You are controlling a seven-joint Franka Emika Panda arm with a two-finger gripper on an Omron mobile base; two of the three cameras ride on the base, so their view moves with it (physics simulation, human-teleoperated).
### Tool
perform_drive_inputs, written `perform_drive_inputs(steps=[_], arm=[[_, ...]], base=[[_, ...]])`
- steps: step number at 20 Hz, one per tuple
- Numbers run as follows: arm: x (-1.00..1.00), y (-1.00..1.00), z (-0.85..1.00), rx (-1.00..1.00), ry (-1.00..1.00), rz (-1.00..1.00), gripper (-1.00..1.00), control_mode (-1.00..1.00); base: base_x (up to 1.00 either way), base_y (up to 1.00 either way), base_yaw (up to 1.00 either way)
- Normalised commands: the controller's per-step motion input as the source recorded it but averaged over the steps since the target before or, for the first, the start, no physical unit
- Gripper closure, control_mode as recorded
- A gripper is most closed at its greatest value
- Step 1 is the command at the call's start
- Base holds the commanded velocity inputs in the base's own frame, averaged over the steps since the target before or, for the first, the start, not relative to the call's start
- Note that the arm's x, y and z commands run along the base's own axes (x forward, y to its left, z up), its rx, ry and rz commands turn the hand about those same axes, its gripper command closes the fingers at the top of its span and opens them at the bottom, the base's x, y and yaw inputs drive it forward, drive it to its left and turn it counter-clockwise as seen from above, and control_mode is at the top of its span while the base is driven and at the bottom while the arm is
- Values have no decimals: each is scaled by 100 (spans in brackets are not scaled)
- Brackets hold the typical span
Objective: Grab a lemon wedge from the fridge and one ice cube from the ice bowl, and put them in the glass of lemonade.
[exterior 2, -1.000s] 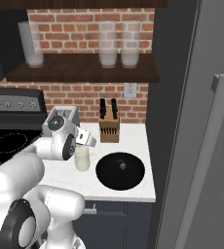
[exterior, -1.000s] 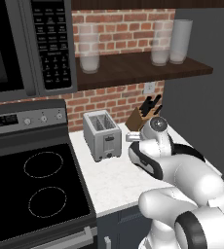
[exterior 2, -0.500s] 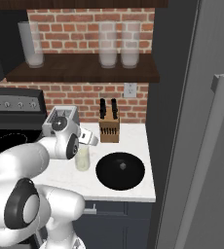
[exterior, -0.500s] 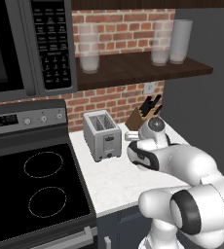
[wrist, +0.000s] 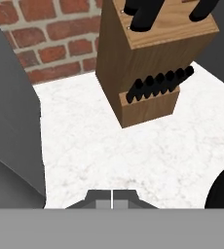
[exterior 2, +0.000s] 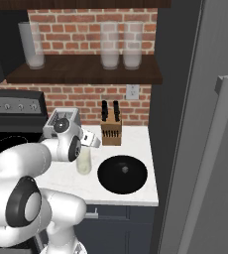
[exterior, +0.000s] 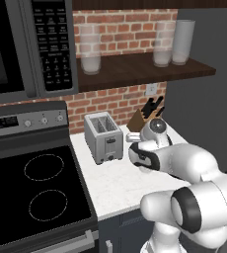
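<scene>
Small clear glass of pale lemonade [exterior 2: 84,161] stands on the white marble table [exterior 2: 136,193], just left of the one wide shallow black ice bowl [exterior 2: 122,174]; tall dark grey fridge [exterior 2: 205,149] with light bar handle at right, door shut. Claw [wrist: 112,198] closed, tips together, empty; its arm has shifted only slightly over the table since a second ago. One wooden knife block [wrist: 150,58], one silver toaster [exterior: 103,137], three frosted grey glasses [exterior 2: 111,45] on the shelf.

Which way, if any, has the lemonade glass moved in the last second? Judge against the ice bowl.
No. The lemonade glass stands where it did, just left of the ice bowl.
</scene>
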Motion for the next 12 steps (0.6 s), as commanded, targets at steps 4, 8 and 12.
perform_drive_inputs(steps=[4,8,12], arm=[[-23,0,0,0,0,0,100,-100],[-38,0,0,0,0,0,100,-100],[-48,0,7,0,0,0,100,-100]], base=[[0,0,0],[0,0,0],[0,0,0]])
